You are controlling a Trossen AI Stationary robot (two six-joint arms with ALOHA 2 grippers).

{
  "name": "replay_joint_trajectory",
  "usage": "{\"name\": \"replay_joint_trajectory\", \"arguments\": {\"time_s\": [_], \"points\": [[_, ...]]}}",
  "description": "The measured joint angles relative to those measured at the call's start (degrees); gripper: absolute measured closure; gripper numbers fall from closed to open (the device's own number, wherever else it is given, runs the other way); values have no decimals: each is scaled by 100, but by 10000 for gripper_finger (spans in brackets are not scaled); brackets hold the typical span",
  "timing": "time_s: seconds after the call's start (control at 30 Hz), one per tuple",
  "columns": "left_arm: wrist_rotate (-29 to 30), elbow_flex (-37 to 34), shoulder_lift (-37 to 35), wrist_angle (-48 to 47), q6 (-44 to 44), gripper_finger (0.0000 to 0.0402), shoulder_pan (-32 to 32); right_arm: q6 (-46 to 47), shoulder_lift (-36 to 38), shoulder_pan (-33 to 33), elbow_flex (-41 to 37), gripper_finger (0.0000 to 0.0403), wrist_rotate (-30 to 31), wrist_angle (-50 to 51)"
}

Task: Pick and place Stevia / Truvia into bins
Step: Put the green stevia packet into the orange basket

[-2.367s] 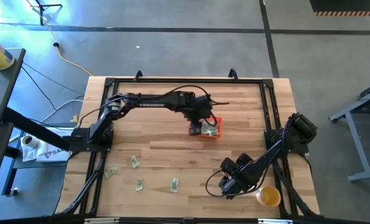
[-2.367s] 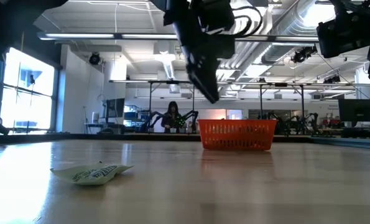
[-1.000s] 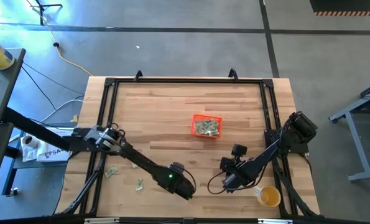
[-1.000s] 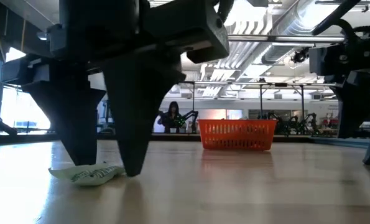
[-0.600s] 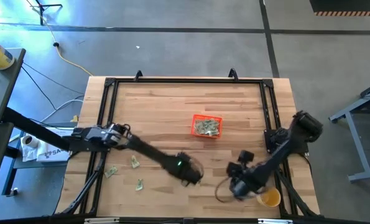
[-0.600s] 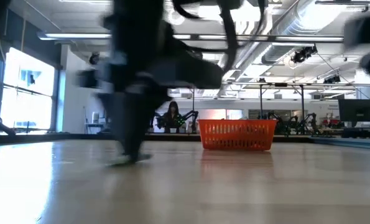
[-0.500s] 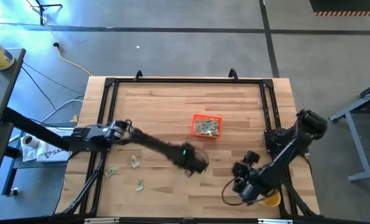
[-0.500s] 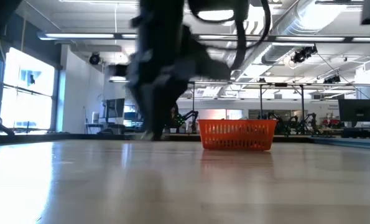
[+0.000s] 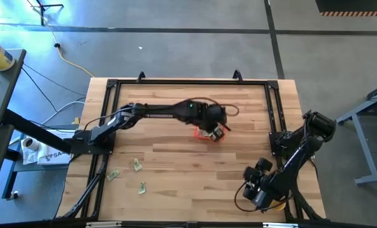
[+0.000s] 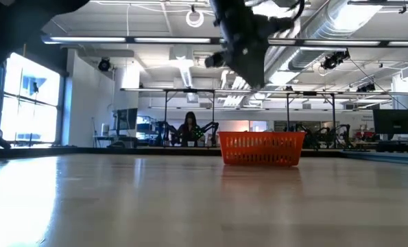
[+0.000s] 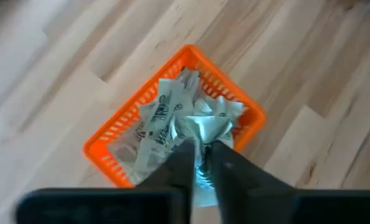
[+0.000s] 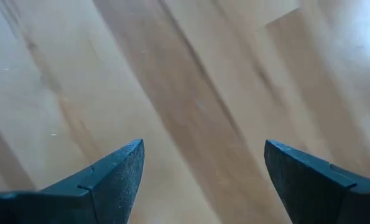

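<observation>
Left pincer now over bin, pinching sachet.

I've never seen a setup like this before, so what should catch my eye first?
The orange basket near the table's middle, heaped with green-white sachets. The left end effector hangs above it, pinching a sachet. The right end effector waits open at the table's near right corner; three loose sachets lie near left.

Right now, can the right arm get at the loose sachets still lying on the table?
Probably not easily. The right gripper hovers open at the table's near right, while the three loose sachets lie at the near left. The table between looks bare, but the stretch is long.
</observation>
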State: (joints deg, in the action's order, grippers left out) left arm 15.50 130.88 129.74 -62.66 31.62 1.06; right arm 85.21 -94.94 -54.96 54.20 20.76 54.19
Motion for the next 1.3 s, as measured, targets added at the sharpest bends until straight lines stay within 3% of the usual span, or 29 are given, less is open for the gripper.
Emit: {"name": "replay_joint_trajectory", "arguments": {"time_s": [0.1,0.17,0.33,0.43,0.57,0.67,0.73,0.9,1.07,1.3], "points": [[-564,-347,8,478,85,265,277,-9,0,44,-117,80,26,-298],[-608,-408,7,277,98,228,387,-30,0,103,-174,80,69,-365],[-391,-186,-148,-1710,162,161,391,-398,0,293,-226,80,375,-371],[-314,-236,-216,-2859,311,142,32,-865,0,502,-226,80,645,-395],[-706,-1223,-873,-2516,1314,142,-960,-1608,2,943,-228,80,846,-527],[-520,-2133,-1321,-2808,2933,152,-1681,-2189,1,1309,-226,80,898,-769],[-608,-2874,-1544,-2195,4144,160,-2052,-2664,3,1529,-251,80,938,-1120],[-1468,-4253,-1969,-2343,6815,168,-2739,-3917,-7,2106,-235,80,868,-1815],[-2245,-5366,-2114,-1642,7571,161,-2948,-4799,-7,2593,-217,80,485,-2410],[-1675,-6791,-2722,123,8576,158,-2960,-5012,-7,2957,-217,80,64,-2557]]}}
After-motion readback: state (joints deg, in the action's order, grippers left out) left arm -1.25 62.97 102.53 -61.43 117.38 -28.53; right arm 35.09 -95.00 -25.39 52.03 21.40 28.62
